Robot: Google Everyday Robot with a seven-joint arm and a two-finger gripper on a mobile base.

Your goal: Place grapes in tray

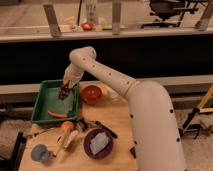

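One tool (66,88) hangs at the end of the white arm (107,75), over the far right part of the green tray (41,102). The dark purple-red grapes (63,93) sit right at its tip, inside the tray's outline; the bunch is pinched, but whether it is hanging or resting on the tray floor cannot be told, and how far the tool is spread cannot be told either.

On the tray's near floor lies an orange-red carrot-like piece (57,114), apart from the grapes. Just beside the tray's right wall stands the round red bowl (91,93), and a pale object (112,93) sits past the bowl, partly behind the arm.

Nearer the camera, on the wooden table (117,117), a dark purple plate (98,143) holds a crumpled pale cloth-like thing (99,142). A dark utensil (104,129) lies between that plate and the tray. To the left are an orange item (67,126) and a pale elongated object (67,141) touching it, and a small blue-grey cup (40,153) stands near the table's front left corner.
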